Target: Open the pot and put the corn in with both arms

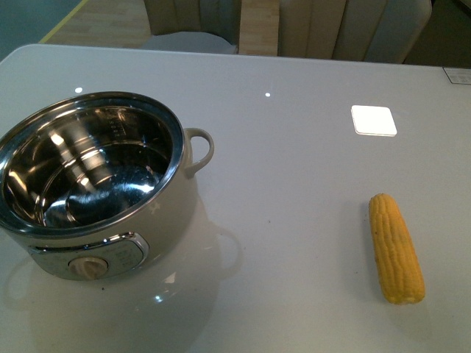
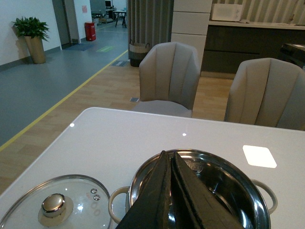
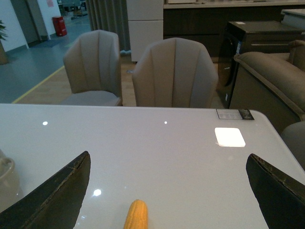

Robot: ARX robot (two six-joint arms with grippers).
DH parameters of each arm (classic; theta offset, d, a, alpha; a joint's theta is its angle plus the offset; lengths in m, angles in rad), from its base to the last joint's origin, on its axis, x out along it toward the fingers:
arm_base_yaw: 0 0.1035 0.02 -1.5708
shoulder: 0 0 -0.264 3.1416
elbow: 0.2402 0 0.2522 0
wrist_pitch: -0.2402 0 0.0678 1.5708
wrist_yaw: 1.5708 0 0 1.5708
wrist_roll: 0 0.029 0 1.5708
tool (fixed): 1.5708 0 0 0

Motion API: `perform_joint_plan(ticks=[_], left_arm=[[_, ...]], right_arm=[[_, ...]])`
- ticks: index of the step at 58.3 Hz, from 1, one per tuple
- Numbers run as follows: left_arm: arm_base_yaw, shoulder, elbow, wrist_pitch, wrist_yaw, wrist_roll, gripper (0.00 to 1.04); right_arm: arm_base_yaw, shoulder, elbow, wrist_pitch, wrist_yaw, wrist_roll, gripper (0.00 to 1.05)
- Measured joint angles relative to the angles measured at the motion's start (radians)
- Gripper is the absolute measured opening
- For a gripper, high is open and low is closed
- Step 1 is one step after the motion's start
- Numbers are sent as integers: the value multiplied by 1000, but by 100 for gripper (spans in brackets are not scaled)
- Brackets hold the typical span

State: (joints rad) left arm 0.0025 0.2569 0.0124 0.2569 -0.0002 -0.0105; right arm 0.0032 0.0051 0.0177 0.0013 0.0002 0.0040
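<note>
The cream pot (image 1: 96, 184) stands uncovered on the left of the white table, its steel inside empty, dial panel facing me. Its glass lid (image 2: 52, 205) with a steel knob lies flat on the table beside the pot (image 2: 224, 181). The yellow corn (image 1: 396, 248) lies on the right side of the table, well apart from the pot. Neither arm shows in the front view. My left gripper (image 2: 167, 155) is shut with nothing in it, its tips over the pot's opening. My right gripper (image 3: 169, 164) is open wide, and the corn's tip (image 3: 136, 214) lies below and between its fingers.
A bright square reflection (image 1: 373, 120) sits on the table at the back right. Two beige chairs (image 2: 169, 76) stand behind the far table edge. A small card (image 3: 234, 113) lies at the far right corner.
</note>
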Motion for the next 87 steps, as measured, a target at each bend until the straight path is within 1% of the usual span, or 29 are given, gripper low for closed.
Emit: perform_joint_plan(ticks=[17, 19, 20, 22, 33, 35, 40, 41, 44, 45, 47, 48, 50, 51, 53, 54, 62, 64, 66, 87], left_arm=[[0, -78, 0, -78, 0, 0, 3], [0, -114, 0, -123, -1, 0, 3], [0, -158, 0, -186, 2, 1, 3], [0, -218, 0, -243, 0, 1, 3], [0, -250, 0, -256, 0, 0, 4], [0, -250, 0, -256, 0, 0, 8], [0, -251, 0, -256, 0, 0, 32], [0, -251, 0, -256, 0, 0, 33], [0, -251, 0, -256, 0, 0, 44], [0, -251, 0, -256, 0, 0, 46], [0, -251, 0, -256, 0, 0, 53], [0, -251, 0, -256, 0, 0, 55], [0, -251, 0, -256, 0, 0, 62], [0, -251, 0, -256, 0, 0, 64], [0, -251, 0, -256, 0, 0, 71], [0, -251, 0, -256, 0, 0, 73], [0, -251, 0, -256, 0, 0, 97], [0, -251, 0, -256, 0, 3, 99], [0, -251, 0, -256, 0, 3, 97], [0, -251, 0, -256, 0, 3, 98]], right_arm=[[0, 0, 0, 0, 0, 0, 96], [0, 0, 0, 0, 0, 0, 96], [0, 0, 0, 0, 0, 0, 96], [0, 0, 0, 0, 0, 0, 96], [0, 0, 0, 0, 0, 0, 96], [0, 0, 0, 0, 0, 0, 96], [0, 0, 0, 0, 0, 0, 96], [0, 0, 0, 0, 0, 0, 96], [0, 0, 0, 0, 0, 0, 96], [0, 0, 0, 0, 0, 0, 96], [0, 0, 0, 0, 0, 0, 96], [0, 0, 0, 0, 0, 0, 96], [0, 0, 0, 0, 0, 0, 96], [0, 0, 0, 0, 0, 0, 96], [0, 0, 0, 0, 0, 0, 96], [0, 0, 0, 0, 0, 0, 96], [0, 0, 0, 0, 0, 0, 96], [0, 0, 0, 0, 0, 0, 96], [0, 0, 0, 0, 0, 0, 96], [0, 2, 1, -3, -2, 3, 96]])
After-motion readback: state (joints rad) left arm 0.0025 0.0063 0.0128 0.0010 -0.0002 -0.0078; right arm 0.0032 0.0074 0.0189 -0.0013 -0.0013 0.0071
